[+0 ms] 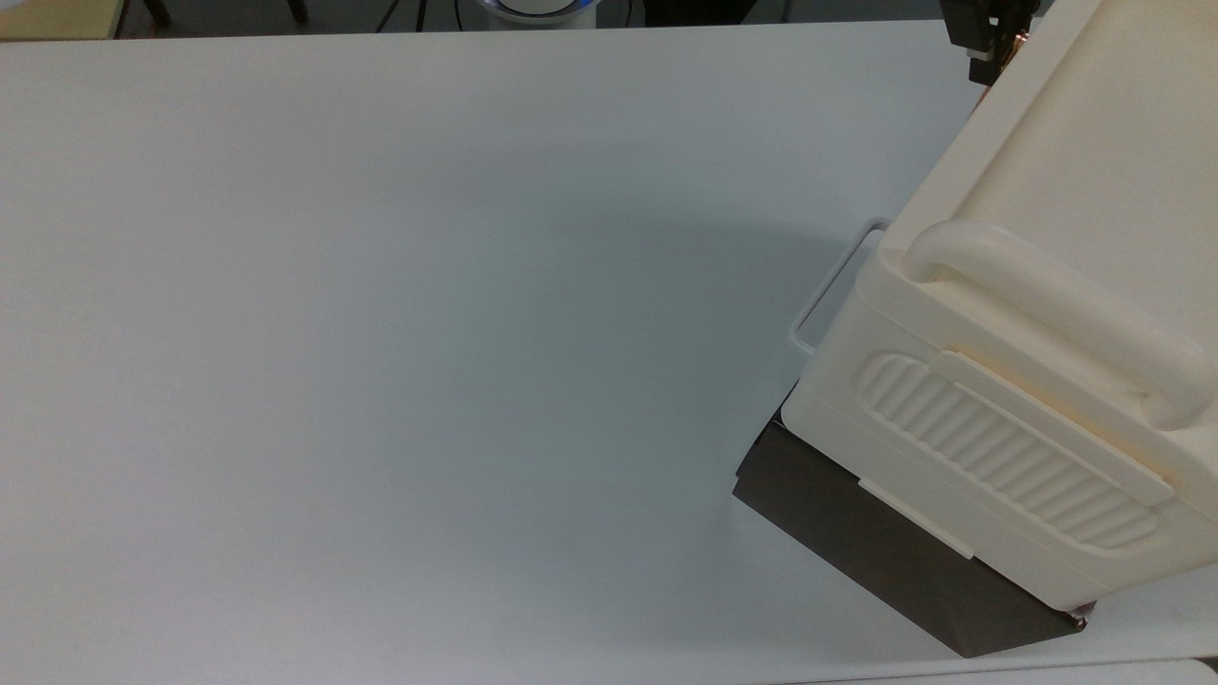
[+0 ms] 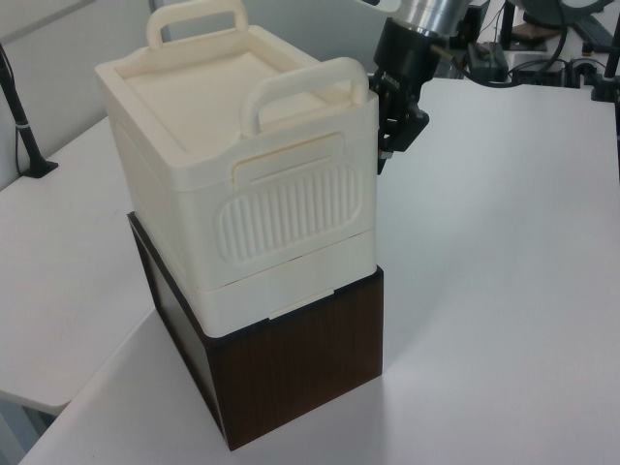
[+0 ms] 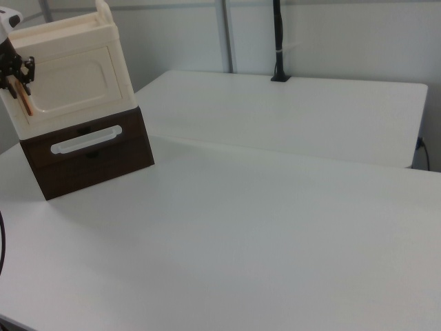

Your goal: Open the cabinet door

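Note:
The cream cabinet [image 2: 242, 165] stands on a dark brown base [image 2: 300, 373]. In the right view the cabinet door [image 3: 79, 83] faces the camera, flat against the cabinet's front, with its copper bar handle [image 3: 26, 103] at the right view's left edge. My gripper [image 3: 17, 81] is open at the upper end of that handle. In the top view the gripper [image 1: 994, 52] hangs at the cabinet's [image 1: 1066, 285] far corner, just left of the copper handle [image 1: 1018, 40]. The left view has the gripper [image 2: 386, 153] close against the cabinet's right-hand corner.
A thin white wire loop handle [image 3: 86, 139] sits on the dark base's front, below the door. The white table [image 1: 428, 333] stretches wide to the top view's left. A second white table [image 3: 289, 110] with a black pole [image 3: 278, 41] stands behind.

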Controlling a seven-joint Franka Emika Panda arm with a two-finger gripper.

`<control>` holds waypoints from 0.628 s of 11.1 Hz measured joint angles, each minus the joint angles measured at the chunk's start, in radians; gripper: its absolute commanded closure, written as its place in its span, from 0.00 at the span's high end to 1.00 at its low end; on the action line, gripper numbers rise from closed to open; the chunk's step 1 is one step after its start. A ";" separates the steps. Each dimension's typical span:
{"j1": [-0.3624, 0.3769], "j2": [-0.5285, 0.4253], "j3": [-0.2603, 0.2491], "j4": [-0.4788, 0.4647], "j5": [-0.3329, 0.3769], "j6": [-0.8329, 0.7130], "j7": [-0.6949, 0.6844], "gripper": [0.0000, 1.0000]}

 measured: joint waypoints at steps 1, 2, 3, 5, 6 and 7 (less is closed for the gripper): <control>0.000 0.000 0.000 0.000 0.000 0.000 -0.006 0.00; 0.000 0.000 0.001 0.001 0.001 0.000 -0.010 0.00; 0.000 0.000 0.001 0.001 0.001 0.000 -0.010 0.00; 0.000 0.000 0.001 0.001 0.001 0.000 -0.010 0.00; 0.000 0.000 0.001 0.001 0.001 0.000 -0.010 0.00; 0.000 0.000 0.001 0.001 0.001 -0.001 -0.010 0.00</control>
